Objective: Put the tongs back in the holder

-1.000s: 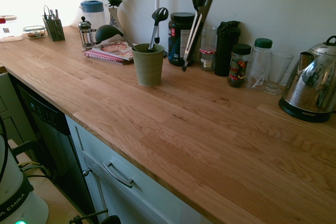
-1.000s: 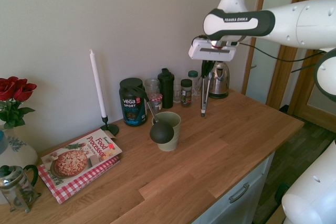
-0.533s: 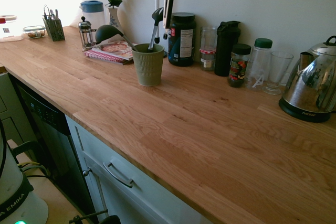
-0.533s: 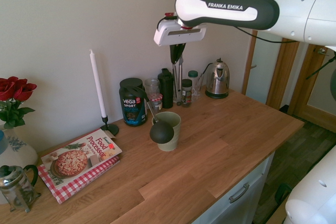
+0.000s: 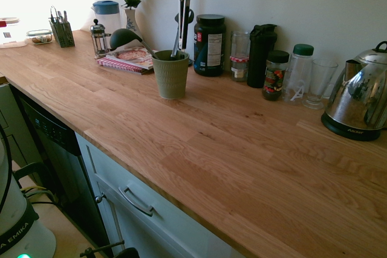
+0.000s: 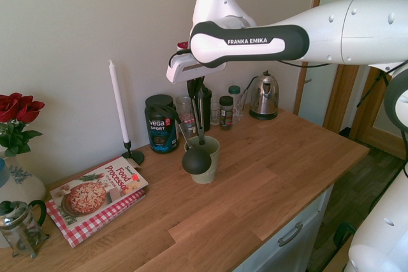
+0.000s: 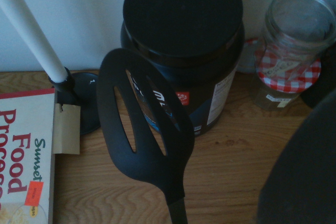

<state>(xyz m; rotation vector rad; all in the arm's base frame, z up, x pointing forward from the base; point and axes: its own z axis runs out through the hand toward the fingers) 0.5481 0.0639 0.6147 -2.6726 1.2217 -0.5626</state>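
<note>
Fingers (image 6: 192, 87) of the gripper (image 6: 196, 91), two, clamped together on one pair of tongs (image 5: 185, 13). Hanging nearly upright, with lower ends at the mouth of one green holder (image 5: 171, 77) (inside or just above the rim, cannot tell). In that holder, two other utensils: one black ladle (image 5: 125, 38) and one slotted spoon (image 7: 118, 129), its slots plainest in the wrist view. Behind, one dark tub (image 6: 162, 125); near it, one candle (image 6: 118, 103) in one stand (image 6: 133, 155). Farther off, one kettle (image 6: 264, 97). Only in the first exterior view: one cutlery caddy (image 5: 61, 33). Plainest in the wrist view: one orange sticker (image 7: 33, 193) on the cookbook (image 7: 23, 150).
</note>
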